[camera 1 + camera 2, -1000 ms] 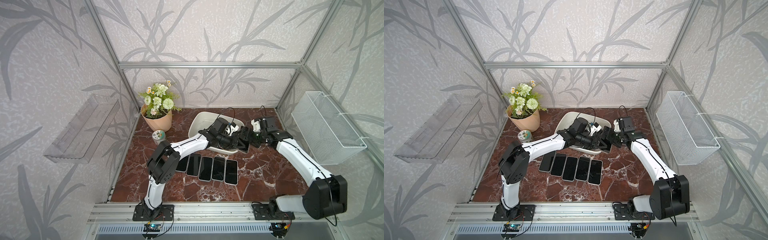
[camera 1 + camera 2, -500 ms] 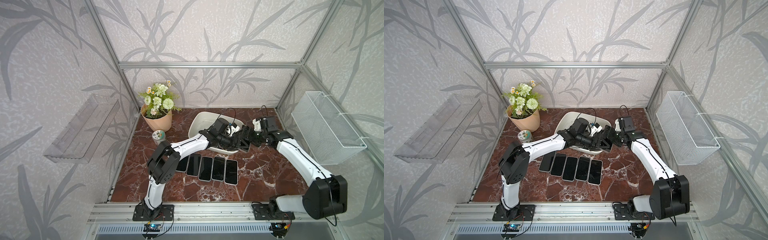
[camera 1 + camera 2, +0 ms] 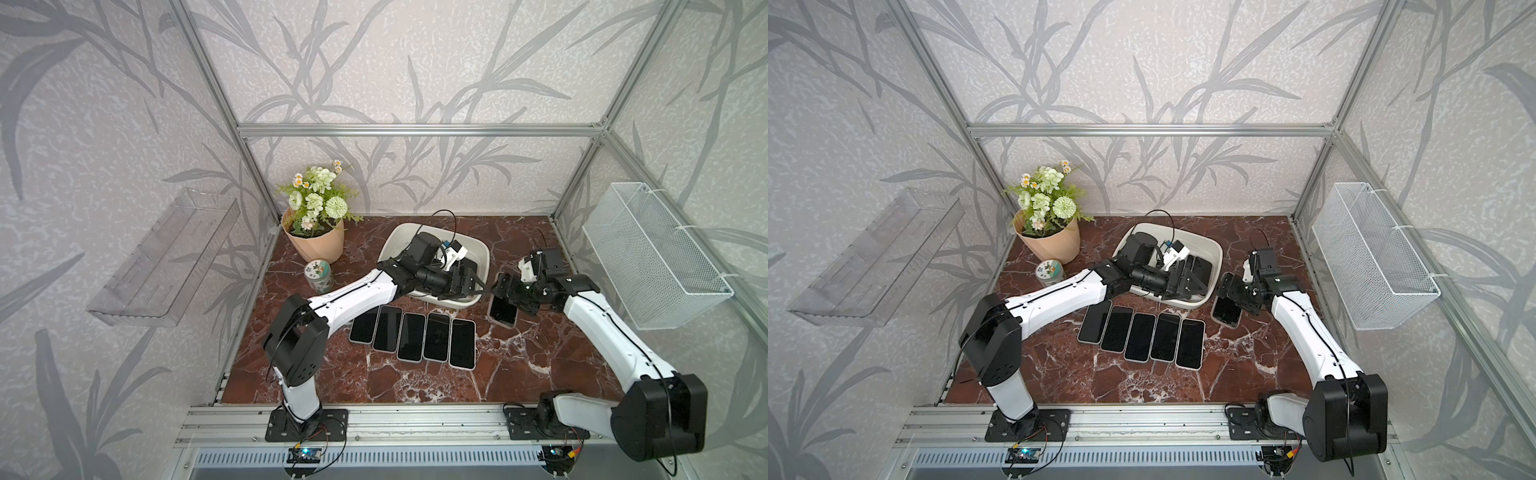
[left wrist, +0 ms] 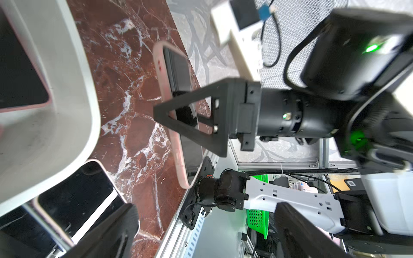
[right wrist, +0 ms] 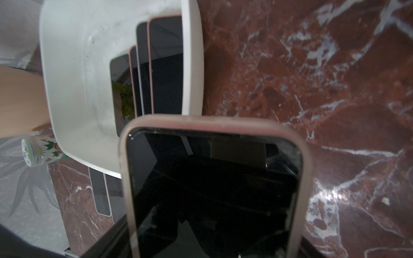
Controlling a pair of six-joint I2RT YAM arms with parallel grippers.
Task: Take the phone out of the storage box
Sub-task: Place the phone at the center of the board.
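Left wrist: right claw grips phone (pink-cased).

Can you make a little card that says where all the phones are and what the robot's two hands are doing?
storage box: off-white tub
phones in box: about four, overlapping
row of phones: five, screens up, on the marble table in front of the box
right gripper: fingers shut on pink-cased phone, held beside the box, outside it
left gripper: fingers open, empty, near the box's corner
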